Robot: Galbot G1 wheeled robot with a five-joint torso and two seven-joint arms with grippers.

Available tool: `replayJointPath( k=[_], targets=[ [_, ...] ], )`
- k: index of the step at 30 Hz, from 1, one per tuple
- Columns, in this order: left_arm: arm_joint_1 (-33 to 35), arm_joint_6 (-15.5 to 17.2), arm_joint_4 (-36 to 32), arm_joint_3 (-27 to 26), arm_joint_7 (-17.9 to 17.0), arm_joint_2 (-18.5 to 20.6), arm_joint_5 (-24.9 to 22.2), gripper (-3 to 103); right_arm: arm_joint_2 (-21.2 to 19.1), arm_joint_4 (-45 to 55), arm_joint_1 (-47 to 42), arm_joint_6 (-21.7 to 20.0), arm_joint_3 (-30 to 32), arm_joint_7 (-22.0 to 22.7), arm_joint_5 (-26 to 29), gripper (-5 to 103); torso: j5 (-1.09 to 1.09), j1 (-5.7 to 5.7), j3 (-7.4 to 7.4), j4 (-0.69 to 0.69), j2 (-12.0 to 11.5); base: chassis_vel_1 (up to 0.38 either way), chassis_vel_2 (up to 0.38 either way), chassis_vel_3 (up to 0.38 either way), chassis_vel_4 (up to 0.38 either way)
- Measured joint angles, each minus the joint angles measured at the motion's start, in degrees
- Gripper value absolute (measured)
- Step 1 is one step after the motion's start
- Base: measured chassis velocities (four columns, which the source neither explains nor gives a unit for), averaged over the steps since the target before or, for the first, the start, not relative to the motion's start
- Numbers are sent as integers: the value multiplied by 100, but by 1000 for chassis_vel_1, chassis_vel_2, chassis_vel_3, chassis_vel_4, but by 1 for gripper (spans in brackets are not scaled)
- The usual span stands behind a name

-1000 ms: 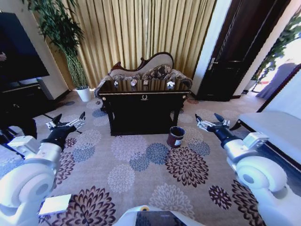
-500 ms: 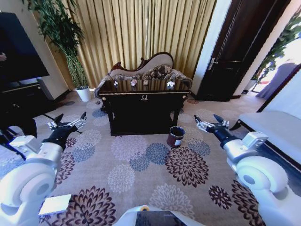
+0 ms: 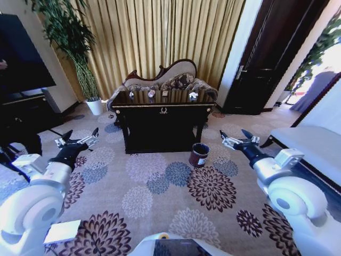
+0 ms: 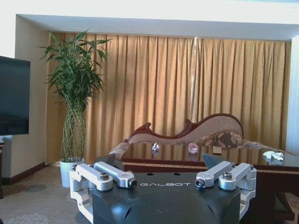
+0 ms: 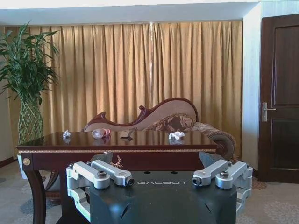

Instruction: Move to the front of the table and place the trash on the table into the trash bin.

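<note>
head view trash bin (image 3: 199, 154) right of table (image 3: 162, 125), right wrist view bottle (image 5: 100, 133) on tabletop, left gripper (image 3: 78, 140) and right gripper (image 3: 236, 138) splayed, empty

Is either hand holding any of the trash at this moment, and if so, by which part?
Nothing is held. The left hand and right hand are both open and empty, short of the table.

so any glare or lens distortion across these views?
Head view: strong fisheye, the door and curtains lean outward; the glossy table top mirrors the curtains; daylight blows out at the far right edge. Left wrist view: ceiling washed out white. Right wrist view: straight lines, the tabletop reflects the trash on it.
</note>
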Motion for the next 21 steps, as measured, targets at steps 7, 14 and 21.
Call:
replayJointPath(
  k=[7, 14, 21],
  targets=[
    [-66, 0, 0, -27, 9, -34, -27, 100, -25, 41, -77, 2, -44, 29, -31, 100, 0, 0, 0, 0, 0, 0, 0, 0, 0],
    [-147, 0, 15, 116, 13, -61, -15, 100, -3, 130, -236, 27, -31, 155, -28, 100, 0, 0, 0, 1, 0, 0, 0, 0, 0],
    [-189, 0, 9, 235, -17, -17, -2, 100, 12, 153, -217, 50, 54, 190, -21, 100, 0, 0, 0, 0, 0, 0, 0, 0, 0]
  ],
)
